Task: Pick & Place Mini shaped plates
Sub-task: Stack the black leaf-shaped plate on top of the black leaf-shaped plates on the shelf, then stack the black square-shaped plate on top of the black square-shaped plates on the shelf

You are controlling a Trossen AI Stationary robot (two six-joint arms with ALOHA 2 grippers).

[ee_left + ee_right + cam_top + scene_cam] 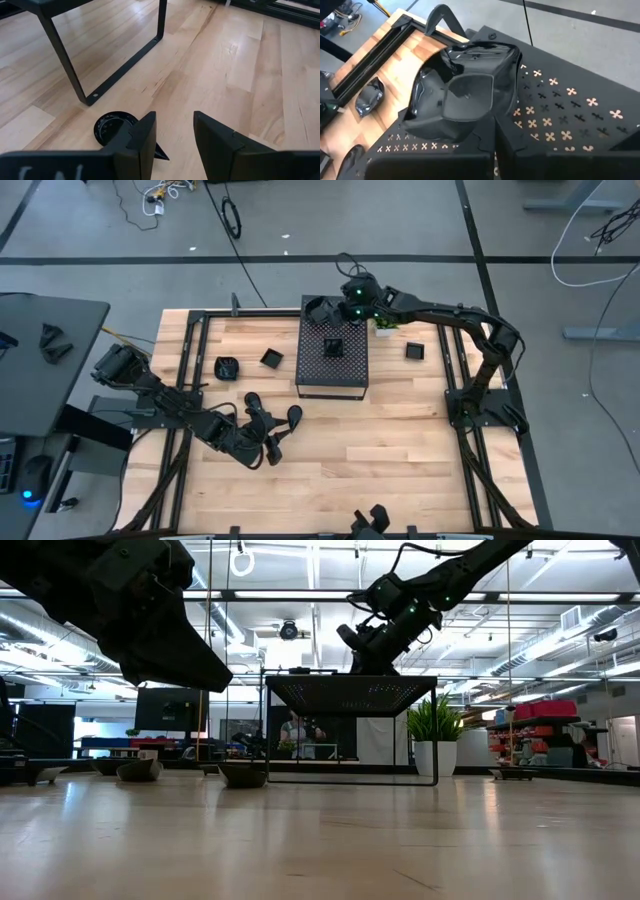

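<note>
A black perforated box [332, 362] stands mid-table on a thin frame. My right gripper [493, 146] is shut on a glossy black mini shaped plate [465, 97] over the box's far left corner. A second plate [333, 347] lies on the box top. More plates lie on the wood: two left of the box [227, 367] [271, 358], one to its right [414, 351], and two near my left gripper [254, 402] [295, 415]. My left gripper [174, 134] hangs open low over the table, with a teardrop plate [111, 127] just outside one finger. My right gripper pinches the plate's near rim [485, 131] between its two fingers, which slant down from the table's right. The plate tilts, its hollow facing up toward the wrist. Whether its underside is clear of the box top [560, 110], I cannot tell.
A small green potted plant [385, 326] stands just right of the right gripper. Dark rails [190, 340] run along the table's left and right sides. Bare wood lies open in front of the box [400, 450].
</note>
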